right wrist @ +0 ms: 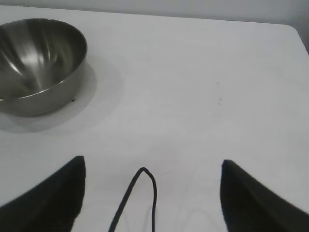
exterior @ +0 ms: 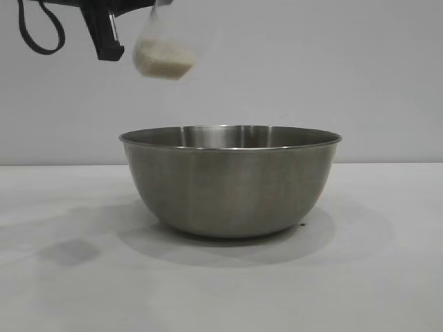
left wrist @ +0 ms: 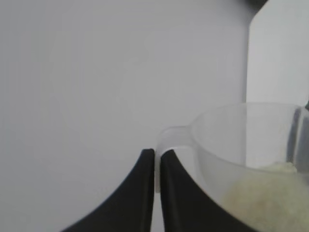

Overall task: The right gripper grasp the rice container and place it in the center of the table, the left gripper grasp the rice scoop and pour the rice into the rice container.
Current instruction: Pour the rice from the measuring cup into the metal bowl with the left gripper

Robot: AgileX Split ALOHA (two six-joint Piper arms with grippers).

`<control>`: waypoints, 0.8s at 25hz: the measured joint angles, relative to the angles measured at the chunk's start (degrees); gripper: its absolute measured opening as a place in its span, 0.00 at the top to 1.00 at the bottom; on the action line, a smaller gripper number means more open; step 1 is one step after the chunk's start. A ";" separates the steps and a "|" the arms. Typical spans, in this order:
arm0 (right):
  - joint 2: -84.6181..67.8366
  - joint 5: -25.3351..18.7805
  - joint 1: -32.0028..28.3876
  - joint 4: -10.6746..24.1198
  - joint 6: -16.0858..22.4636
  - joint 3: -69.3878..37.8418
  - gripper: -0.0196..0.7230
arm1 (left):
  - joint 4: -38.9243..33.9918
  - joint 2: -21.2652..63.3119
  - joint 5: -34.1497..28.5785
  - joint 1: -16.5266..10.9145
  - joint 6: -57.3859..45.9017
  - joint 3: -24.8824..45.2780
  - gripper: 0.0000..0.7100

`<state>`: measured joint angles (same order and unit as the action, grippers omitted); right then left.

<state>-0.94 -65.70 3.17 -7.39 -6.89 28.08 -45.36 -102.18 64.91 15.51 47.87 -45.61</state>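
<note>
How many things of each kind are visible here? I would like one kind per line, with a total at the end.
Steel rice container: 1
Clear plastic rice scoop, holding rice: 1
Black grippers: 2, the left gripper shut on the scoop's handle, the right gripper open above the table
Total: 4

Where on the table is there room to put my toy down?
The white table is bare beside the steel bowl, out to its far edge and in front of the open right gripper. Avoid the bowl's top: the left gripper holds the rice scoop above it.
</note>
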 joint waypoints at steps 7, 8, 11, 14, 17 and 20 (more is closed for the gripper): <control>0.00 0.00 0.00 -0.79 0.10 0.00 0.31 | -2.49 0.00 0.00 1.96 12.85 -0.04 1.00; 0.00 0.00 0.00 -0.96 0.10 0.00 0.31 | -2.74 0.00 0.00 2.09 14.23 -0.04 1.00; 0.00 0.00 0.00 -1.07 0.10 0.00 0.31 | -3.91 0.00 0.00 2.89 19.04 -0.04 1.00; 0.00 0.00 0.00 -1.07 0.10 0.00 0.31 | -4.16 0.00 -0.46 3.75 23.93 -0.04 1.00; 0.00 0.00 0.00 -1.07 0.10 0.00 0.31 | -4.16 0.00 -3.60 4.86 28.92 -0.04 1.00; 0.00 0.00 0.00 -1.07 0.10 0.00 0.31 | -4.16 0.00 -5.93 6.06 32.54 -0.04 1.00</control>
<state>-0.94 -65.70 3.17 -8.46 -6.79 28.08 -49.52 -102.18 58.97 21.57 80.41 -45.65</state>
